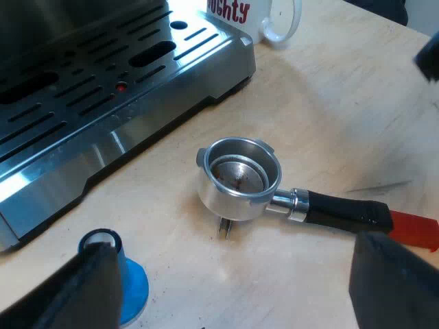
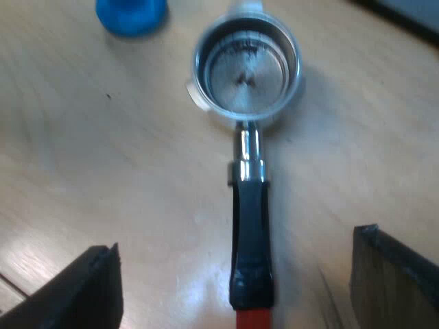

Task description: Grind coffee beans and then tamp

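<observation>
The metal holder (image 1: 239,179) lies loose on the wooden table beside the espresso machine (image 1: 103,103), its basket bare apart from a few dark specks. Its dark handle (image 1: 339,211) ends in red (image 1: 415,229). My left gripper (image 1: 240,281) hovers open over the table; one finger (image 1: 92,284) is close to the blue tamper (image 1: 130,281), the other (image 1: 394,281) is near the handle's red end. My right gripper (image 2: 240,274) is open above the handle (image 2: 250,240), one finger on each side, apart from it. The holder's basket (image 2: 245,72) lies beyond, with the tamper (image 2: 130,14) past it.
A white mug (image 1: 264,17) with red lettering stands by the corner of the machine's slotted drip tray (image 1: 137,65). A dark blurred shape (image 1: 429,55) hangs over the table beyond the handle. Bare wooden table (image 2: 103,157) surrounds the holder.
</observation>
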Robot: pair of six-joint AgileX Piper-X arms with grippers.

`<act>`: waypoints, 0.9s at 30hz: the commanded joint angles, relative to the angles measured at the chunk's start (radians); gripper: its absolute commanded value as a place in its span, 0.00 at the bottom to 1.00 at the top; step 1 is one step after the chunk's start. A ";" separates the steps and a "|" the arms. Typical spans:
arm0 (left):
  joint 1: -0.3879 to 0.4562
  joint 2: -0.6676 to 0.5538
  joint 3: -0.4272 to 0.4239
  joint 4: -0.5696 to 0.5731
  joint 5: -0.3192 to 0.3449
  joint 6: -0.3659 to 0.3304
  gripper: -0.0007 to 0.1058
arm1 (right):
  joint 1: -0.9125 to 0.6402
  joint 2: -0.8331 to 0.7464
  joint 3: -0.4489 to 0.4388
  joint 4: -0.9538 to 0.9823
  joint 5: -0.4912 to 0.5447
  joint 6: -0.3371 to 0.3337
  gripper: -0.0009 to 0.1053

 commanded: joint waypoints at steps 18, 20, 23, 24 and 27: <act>-0.006 -0.006 -0.120 0.006 -0.162 -0.010 0.73 | -0.004 -0.123 -0.007 -0.216 -0.093 -0.249 0.66; -0.006 -0.006 -0.120 0.032 -0.169 -0.010 0.73 | -0.004 -0.123 -0.007 -0.216 -0.093 -0.249 0.66; -0.006 -0.001 -0.120 0.064 -0.193 0.008 0.73 | -0.004 -0.123 -0.007 -0.216 -0.093 -0.249 0.66; -0.006 0.001 -0.120 0.074 -0.202 0.011 0.72 | -0.004 -0.123 -0.007 -0.216 -0.093 -0.249 0.66; -0.006 0.023 -0.120 0.079 -0.213 0.012 0.71 | -0.004 -0.123 -0.007 -0.216 -0.093 -0.249 0.66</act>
